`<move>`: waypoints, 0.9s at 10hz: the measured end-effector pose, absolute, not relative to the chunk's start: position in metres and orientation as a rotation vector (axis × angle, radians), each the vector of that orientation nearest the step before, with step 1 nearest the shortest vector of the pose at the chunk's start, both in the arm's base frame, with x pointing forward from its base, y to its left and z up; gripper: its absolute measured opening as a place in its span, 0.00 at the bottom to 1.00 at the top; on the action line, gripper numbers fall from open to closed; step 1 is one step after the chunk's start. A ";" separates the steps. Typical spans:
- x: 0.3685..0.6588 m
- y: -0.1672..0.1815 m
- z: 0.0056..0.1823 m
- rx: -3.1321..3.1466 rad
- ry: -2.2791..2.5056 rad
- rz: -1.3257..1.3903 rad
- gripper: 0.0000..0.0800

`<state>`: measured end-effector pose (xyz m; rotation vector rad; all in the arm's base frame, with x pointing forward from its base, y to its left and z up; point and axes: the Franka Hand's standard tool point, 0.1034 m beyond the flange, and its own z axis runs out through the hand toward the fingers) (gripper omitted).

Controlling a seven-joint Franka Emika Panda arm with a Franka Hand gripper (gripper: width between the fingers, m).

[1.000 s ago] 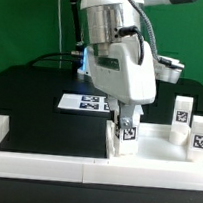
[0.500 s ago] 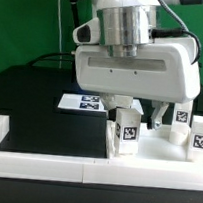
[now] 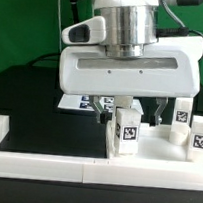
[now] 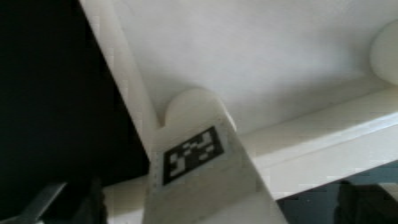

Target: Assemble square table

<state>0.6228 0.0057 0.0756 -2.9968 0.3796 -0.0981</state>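
The square table top [image 3: 151, 144] lies on the matte black work surface [image 3: 47, 119], a white plastic tray with a smooth, faintly glossy face and a raised rim. It sits pressed into the corner formed by the long white border rails [image 3: 43, 162] that run along the front edge of the work surface. On the top stand three short white legs, blocky posts each carrying a black-and-white tag: one leg [image 3: 126, 127] at the corner of the top nearest the rails, another leg [image 3: 182, 113] at the back of the top, and a third leg [image 3: 201, 137] at the top's far edge on the exterior view's right. The marker board [image 3: 77, 102] lies flat behind the top, partly hidden.

The gripper [image 3: 113, 107] hangs at the nearest leg, under the arm's broad grey-white wrist housing. Its dark fingers look parted and empty, with the leg between them, not gripped.

In the wrist view a tagged leg [image 4: 196, 150] with a rounded end rises beside the top's rim [image 4: 329, 120].
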 end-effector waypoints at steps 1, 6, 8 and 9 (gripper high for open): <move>0.623 0.006 0.076 -2.987 0.428 -0.095 0.68; 0.622 0.005 0.075 -2.899 0.811 -0.069 0.36; 0.623 0.003 0.076 -2.717 1.231 -0.034 0.36; 0.622 0.003 0.076 -2.593 1.437 -0.002 0.36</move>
